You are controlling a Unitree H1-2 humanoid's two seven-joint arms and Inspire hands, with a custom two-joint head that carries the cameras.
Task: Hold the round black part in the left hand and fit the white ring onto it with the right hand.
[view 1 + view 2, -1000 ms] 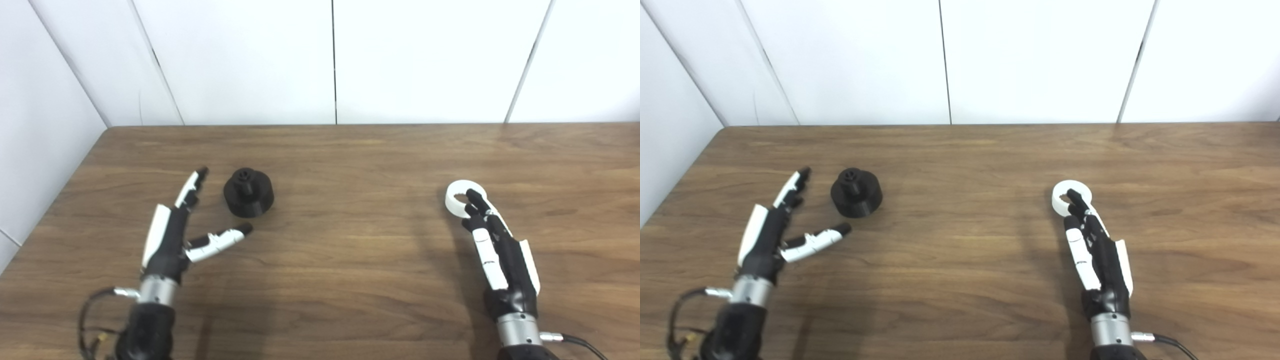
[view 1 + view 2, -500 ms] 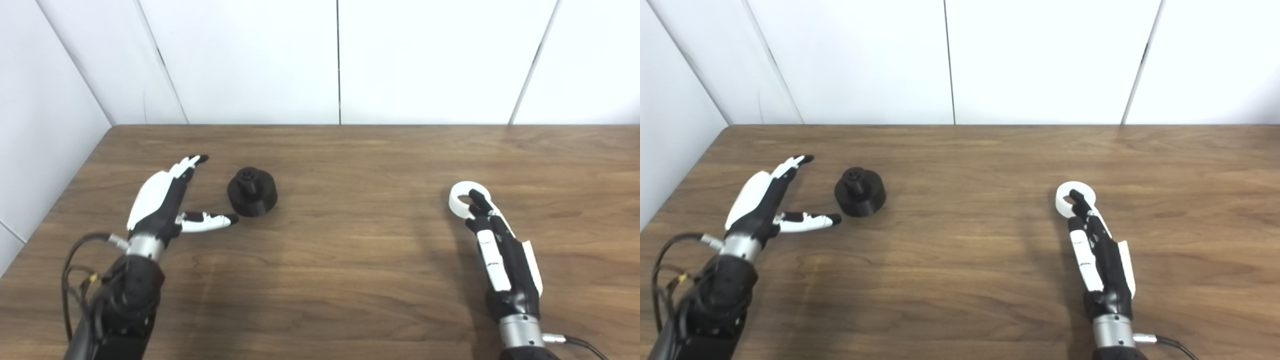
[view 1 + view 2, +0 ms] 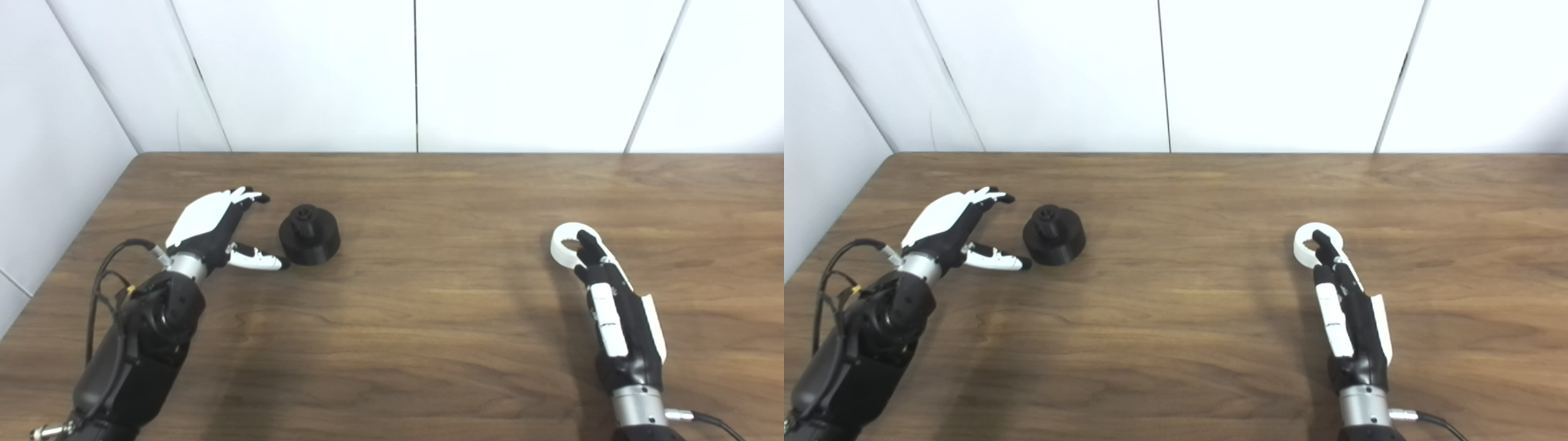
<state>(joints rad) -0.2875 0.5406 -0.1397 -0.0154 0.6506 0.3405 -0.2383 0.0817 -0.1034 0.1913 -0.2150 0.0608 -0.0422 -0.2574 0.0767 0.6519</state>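
Observation:
The round black part stands on the wooden table, left of centre, with a small hub on top. My left hand is open just left of it, fingers spread above and thumb low, its thumb tip close to the part's base. The white ring lies flat on the table at the right. My right hand is open and stretched flat, and its fingertips lie over the ring's near edge and hole. It also shows in the right eye view.
White wall panels stand behind the table's far edge. The table's left edge runs beside my left arm. Cables hang off my left wrist.
My left hand has moved forward and turned palm-down beside the black part, with its thumb now close to the base. My right hand has barely moved above the ring. The camera shifted slightly.

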